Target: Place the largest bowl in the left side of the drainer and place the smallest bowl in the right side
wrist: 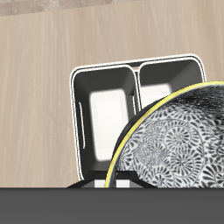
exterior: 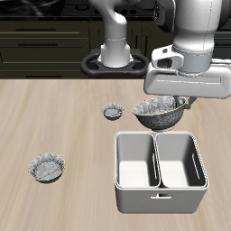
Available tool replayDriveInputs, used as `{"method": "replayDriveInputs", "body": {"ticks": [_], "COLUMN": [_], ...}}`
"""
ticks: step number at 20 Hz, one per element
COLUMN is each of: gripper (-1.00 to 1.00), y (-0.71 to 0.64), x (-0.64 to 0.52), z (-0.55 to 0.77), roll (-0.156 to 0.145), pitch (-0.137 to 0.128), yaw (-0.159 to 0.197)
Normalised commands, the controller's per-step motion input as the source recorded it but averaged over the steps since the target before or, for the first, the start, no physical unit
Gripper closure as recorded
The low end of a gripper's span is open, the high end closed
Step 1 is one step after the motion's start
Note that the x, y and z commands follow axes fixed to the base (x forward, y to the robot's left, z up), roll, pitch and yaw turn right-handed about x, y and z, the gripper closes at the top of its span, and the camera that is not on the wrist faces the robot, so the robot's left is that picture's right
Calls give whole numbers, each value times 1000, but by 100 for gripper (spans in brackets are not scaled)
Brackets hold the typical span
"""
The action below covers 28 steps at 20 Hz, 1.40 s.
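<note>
My gripper [exterior: 173, 101] is shut on the rim of the largest bowl [exterior: 159, 113], a wide, yellow-rimmed bowl with a dark outside and a pale, dark-patterned inside. It holds the bowl in the air just behind the drainer's back edge. In the wrist view the bowl [wrist: 175, 144] partly covers the drainer [wrist: 131, 66] beneath it, and my gripper [wrist: 112, 185] shows only at the frame's edge. The drainer [exterior: 161, 204], a light grey two-compartment tub, stands near the table's front edge with both compartments empty. The smallest bowl [exterior: 112, 112] sits on the table beside the held bowl.
A paler, speckled, shallower bowl [exterior: 47, 168] lies on the table far to the side of the drainer, near the front edge. The robot's base [exterior: 115, 50] on a dark round mount stands at the table's back, before dark cabinets.
</note>
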Motion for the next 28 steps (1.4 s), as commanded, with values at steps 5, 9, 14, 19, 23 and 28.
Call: {"method": "replayDriveInputs", "body": {"ticks": [5, 9, 14, 19, 23, 28], "gripper": [100, 100, 100, 100, 100, -100], "y": [83, 142, 147, -43, -161, -49], "x": [60, 28, 5, 63, 46, -33], "z": [-255, -227, -225, -185, -91, -85], "roll": [12, 15, 26, -11, -46, -3], "pitch": [29, 36, 26, 27, 11, 44], "yaw": [13, 3, 22, 7, 12, 27]}}
